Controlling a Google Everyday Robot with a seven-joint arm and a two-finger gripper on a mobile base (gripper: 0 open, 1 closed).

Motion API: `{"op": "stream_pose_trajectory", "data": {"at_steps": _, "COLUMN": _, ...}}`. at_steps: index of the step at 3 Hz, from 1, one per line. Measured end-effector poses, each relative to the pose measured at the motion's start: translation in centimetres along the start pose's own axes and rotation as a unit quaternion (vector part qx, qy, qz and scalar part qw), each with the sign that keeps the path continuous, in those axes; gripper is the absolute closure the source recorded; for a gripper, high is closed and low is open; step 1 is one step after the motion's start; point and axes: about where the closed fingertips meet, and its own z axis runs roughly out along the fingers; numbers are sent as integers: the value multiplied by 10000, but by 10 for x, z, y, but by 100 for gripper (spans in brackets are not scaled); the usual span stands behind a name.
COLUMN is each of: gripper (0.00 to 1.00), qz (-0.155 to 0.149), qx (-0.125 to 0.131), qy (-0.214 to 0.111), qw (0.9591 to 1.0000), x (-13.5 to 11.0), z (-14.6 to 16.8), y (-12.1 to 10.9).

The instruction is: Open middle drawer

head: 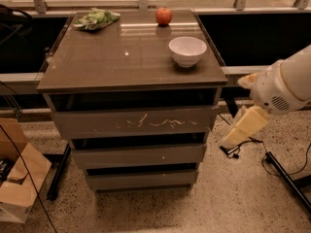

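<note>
The middle drawer (138, 155) is the plain grey-brown front, second of three in the cabinet, and it looks closed. Above it is the front with white squiggly scratches (146, 123); below it is the smaller third front (141, 180). My gripper (233, 140) hangs at the end of the white and cream arm (284, 84), just right of the cabinet. It is level with the gap above the middle drawer and does not touch the cabinet.
On the cabinet top (112, 57) stand a white bowl (187, 50), a red apple (164, 16) and a green bag (96, 19). A cardboard box (17, 178) is on the floor at left. Cables and a black bar (284, 176) lie on the floor at right.
</note>
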Motion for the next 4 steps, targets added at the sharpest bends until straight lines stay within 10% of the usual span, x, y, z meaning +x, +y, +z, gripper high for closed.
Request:
{"op": "stream_pose_trajectory", "data": {"at_steps": 1, "gripper": 0, "qz": 534, "qx": -627, "qy": -366, "qw": 9959, "x": 19, "z": 58, "y": 4}}
{"op": "stream_pose_trajectory", "data": {"at_steps": 4, "gripper": 0, "qz": 608, "qx": -1488, "qy": -211, "qw": 9868, "x": 54, "z": 160, "y": 44}}
